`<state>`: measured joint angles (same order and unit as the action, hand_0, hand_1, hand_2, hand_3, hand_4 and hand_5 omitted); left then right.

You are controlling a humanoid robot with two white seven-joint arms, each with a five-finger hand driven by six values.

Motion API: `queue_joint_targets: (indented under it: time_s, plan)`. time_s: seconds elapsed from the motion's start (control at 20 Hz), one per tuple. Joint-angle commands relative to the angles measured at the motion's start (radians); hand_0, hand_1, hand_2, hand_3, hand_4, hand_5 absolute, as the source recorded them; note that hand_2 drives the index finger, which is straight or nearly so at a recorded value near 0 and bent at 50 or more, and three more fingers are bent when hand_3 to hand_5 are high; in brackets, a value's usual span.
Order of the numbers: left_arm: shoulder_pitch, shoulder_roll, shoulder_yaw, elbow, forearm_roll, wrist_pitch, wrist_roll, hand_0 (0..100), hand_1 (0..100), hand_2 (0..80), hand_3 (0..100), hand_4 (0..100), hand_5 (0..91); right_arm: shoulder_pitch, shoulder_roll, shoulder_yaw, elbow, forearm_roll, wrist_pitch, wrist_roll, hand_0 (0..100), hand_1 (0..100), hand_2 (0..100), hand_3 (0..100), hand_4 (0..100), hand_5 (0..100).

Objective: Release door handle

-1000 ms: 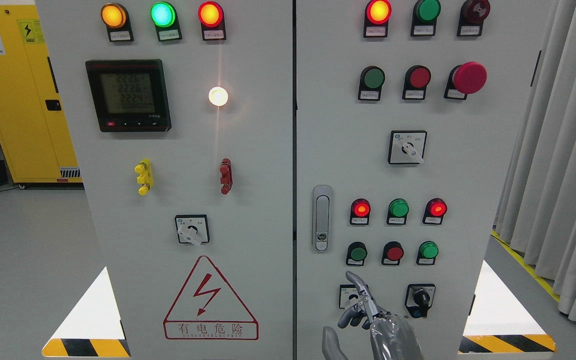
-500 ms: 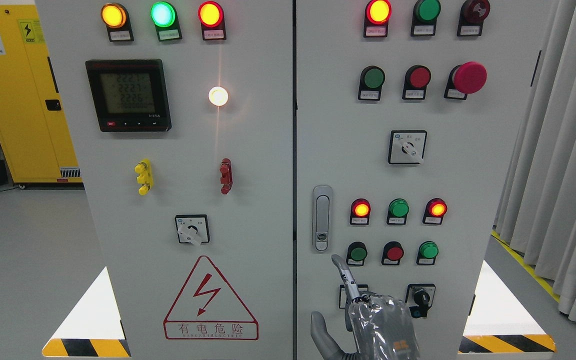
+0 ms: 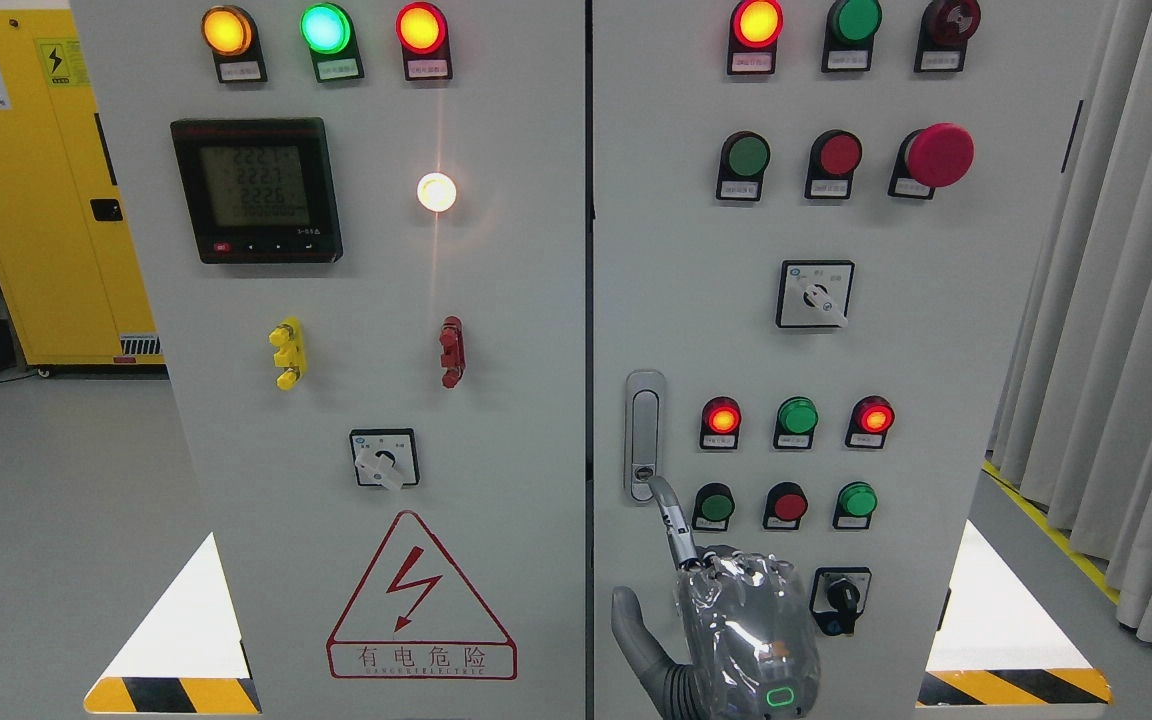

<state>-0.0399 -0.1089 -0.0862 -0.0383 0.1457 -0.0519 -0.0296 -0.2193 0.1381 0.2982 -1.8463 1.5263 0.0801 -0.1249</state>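
Now | right hand [image 3: 736,625] raised | index fingertip [image 3: 658,492] at door handle [image 3: 644,432] base

- We see the right hand [image 3: 736,630] cover the selector switch under the buttons
- Its wrist runs off the bottom edge
- Labels beneath the indicator lamps [image 3: 326,30] are too small for us to read
- The yellow cabinet [image 3: 36,200] is cut by the left edge

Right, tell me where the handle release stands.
Done: the door handle lies flush, and the right hand grips nothing. In hand: its index finger points up, tip at the handle's lower end; touching or not, I cannot tell. Left: press the handle's release so it springs out.
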Motion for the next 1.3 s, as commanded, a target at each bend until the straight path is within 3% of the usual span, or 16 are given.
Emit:
queue_joint_targets:
  time_s: [0.0, 0.2, 1.25]
  plan:
    - [0.000, 0.000, 0.000, 0.000, 0.000, 0.001, 0.000, 12, 56, 0.0, 0, 0, 0.0, -0.031, 0.001, 0.030, 0.082, 0.026, 0.010, 0.001, 54, 39, 1, 100, 100, 100]
    - [0.000, 0.000, 0.000, 0.000, 0.000, 0.001, 0.000, 12, 56, 0.0, 0, 0, 0.0, -0.031, 0.001, 0.036, 0.084, 0.025, 0.044, 0.005, 55, 39, 1, 100, 100, 100]
    - [0.000, 0.000, 0.000, 0.000, 0.000, 0.001, 0.000, 12, 56, 0.0, 0, 0, 0.0, -0.069, 0.002, 0.027, 0.121, 0.025, 0.083, 0.005, 59, 39, 2, 100, 100, 100]
